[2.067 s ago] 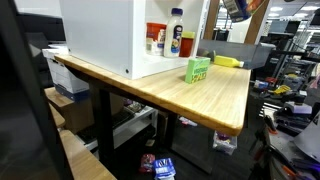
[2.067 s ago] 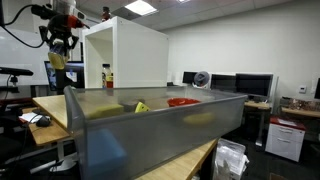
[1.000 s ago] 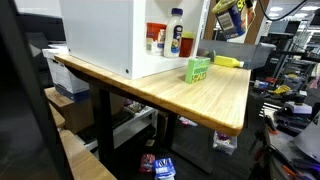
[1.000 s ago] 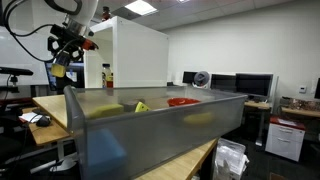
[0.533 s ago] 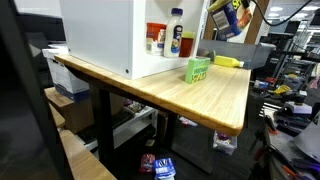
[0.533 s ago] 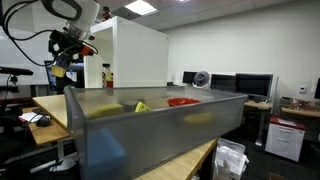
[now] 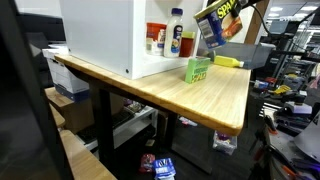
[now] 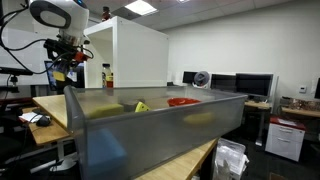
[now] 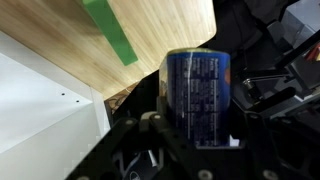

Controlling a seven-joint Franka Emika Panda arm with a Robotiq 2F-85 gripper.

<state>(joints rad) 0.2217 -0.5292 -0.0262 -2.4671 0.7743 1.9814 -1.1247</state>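
Room: we are in an open office lab with ceiling panels, monitors (image 8: 225,85) and a desk fan (image 8: 202,78) along the far wall, and cluttered benches behind.
Table: the pale wooden table (image 7: 200,95) carries a white cabinet (image 7: 100,35), open on one side. A white bottle (image 7: 176,32) and a smaller red bottle (image 7: 159,40) stand inside it.
Loose items: a green box (image 7: 198,69) lies on the table just outside the cabinet opening, with a yellow item (image 7: 228,61) beyond it near the far edge.
Change: over the last two seconds the arm (image 8: 55,12) has come down from the top of the frame and swung towards the cabinet. The blue can (image 7: 211,24) now hangs lower and tilted, its top turned to the opening.
Meaning: we judge the can to be mid-carry. It is in the air, touching neither table nor cabinet.
Jaws: half closed, clamped on either side of the blue can, as the wrist view shows plainly.
Can position: above the green box and the table end, near the cabinet's open side, level with the bottle tops.
Foreground: a translucent grey bin (image 8: 150,130) blocks much of the table in an exterior view.
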